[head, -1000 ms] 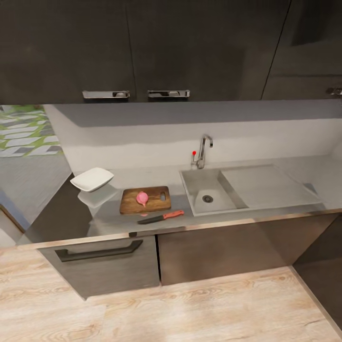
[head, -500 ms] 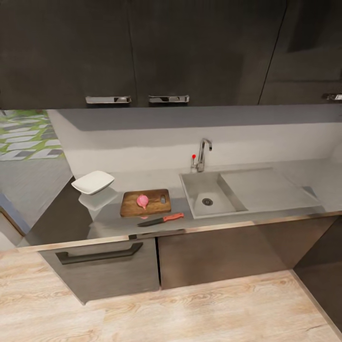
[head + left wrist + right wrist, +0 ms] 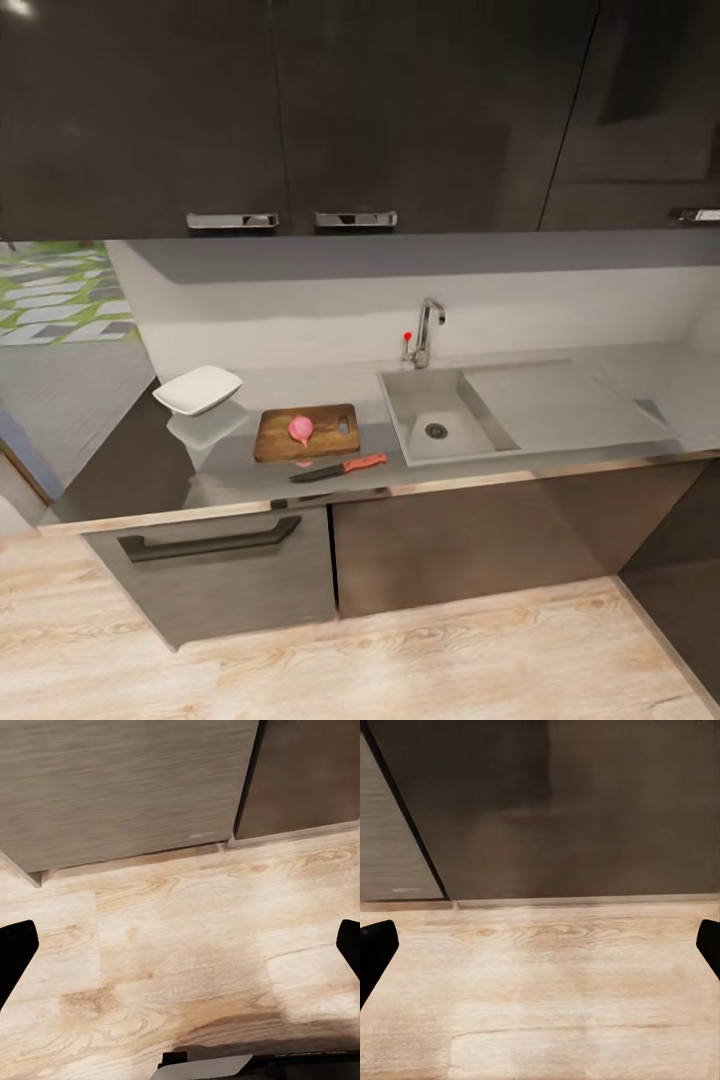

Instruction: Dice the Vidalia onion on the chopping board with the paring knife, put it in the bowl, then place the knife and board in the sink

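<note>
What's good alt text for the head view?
A pink onion sits on a brown chopping board on a grey countertop, a red-handled paring knife in front, a white bowl to the left, an empty sink to the right.

Countertop (image 3: 560, 400): bowl (image 3: 197, 389), chopping board (image 3: 306, 433), paring knife (image 3: 338, 467)

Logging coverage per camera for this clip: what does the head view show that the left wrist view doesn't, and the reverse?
Head view alone: the countertop, sink, chopping board with the pink onion on it, paring knife before the board, white bowl. Left wrist view alone: the left gripper, its dark fingers spread wide, holding nothing. Both: wooden floor and cabinet fronts.
</note>
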Motion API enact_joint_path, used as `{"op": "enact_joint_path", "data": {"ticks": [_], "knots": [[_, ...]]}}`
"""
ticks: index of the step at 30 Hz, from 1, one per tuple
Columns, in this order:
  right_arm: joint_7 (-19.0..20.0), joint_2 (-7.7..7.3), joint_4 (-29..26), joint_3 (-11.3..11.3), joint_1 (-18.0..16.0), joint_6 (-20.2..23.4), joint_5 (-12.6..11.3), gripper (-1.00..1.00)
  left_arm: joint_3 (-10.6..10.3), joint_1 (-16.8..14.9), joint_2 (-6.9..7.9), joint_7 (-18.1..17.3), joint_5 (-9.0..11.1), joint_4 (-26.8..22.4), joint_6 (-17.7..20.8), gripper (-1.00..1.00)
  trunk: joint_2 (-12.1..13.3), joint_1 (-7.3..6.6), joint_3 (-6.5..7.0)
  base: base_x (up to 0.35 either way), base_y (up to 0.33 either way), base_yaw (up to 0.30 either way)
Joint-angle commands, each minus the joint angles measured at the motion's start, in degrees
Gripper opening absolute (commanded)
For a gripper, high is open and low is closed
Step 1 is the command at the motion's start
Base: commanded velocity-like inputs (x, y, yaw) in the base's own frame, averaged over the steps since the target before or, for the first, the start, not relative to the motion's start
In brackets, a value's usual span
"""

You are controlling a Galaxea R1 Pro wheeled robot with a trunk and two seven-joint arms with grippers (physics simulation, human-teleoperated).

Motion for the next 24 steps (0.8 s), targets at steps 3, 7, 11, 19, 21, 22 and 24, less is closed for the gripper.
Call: {"op": "enact_joint_path", "data": {"ticks": [3, 7, 11, 19, 21, 22, 24], "knots": [[-0.3, 0.0, 0.0, 0.1, 0.0, 0.0, 0.2, 1.0, -0.2, 0.0, 0.08, 0.3, 0.0, 0.0, -0.1, 1.0, -0.1, 0.04, 0.19, 0.0, 0.0, 0.005], [-0.3, 0.0, 0.0, 0.1, 0.0, 0.0, 0.2, 1.0, -0.2, 0.0, 0.05, 0.3, 0.0, 0.0, -0.1, 1.0, -0.1, 0.04, 0.56, 0.0, -0.042, 0.055], [-0.3, 0.0, 0.0, 0.1, 0.0, 0.0, 0.2, 1.0, -0.2, 0.0, 0.05, 0.3, 0.0, 0.0, -0.1, 1.0, -0.1, 0.04, 0.93, 0.0, -0.194, 0.092], [-0.3, 0.0, 0.0, 0.1, 0.0, 0.1, 0.2, 1.0, -0.2, 0.0, 0.05, 0.3, 0.0, 0.0, -0.1, 1.0, -0.1, 0.04, 1.66, 0.0, -0.17, 0.111], [-0.3, 0.0, 0.1, 0.1, 0.0, 0.1, 0.3, 1.0, -0.2, 0.0, 0.05, 0.3, 0.0, 0.0, -0.1, 1.0, -0.1, 0.04, 1.85, 0.0, -0.013, 0.114], [-0.3, 0.0, 0.4, 0.1, 0.0, 0.1, 0.2, 1.0, -0.2, 0.0, 0.05, 0.3, 0.0, 0.0, -0.1, 1.0, -0.1, 0.04, 1.94, 0.0, -0.006, 0.114], [-0.3, 0.0, 1.1, 0.1, 0.0, 0.1, 0.2, 1.0, -0.2, 0.0, 0.05, 0.3, 0.0, 0.2, -0.1, 1.0, -0.1, 0.04, 2.12, 0.0, -0.003, 0.114]]}}
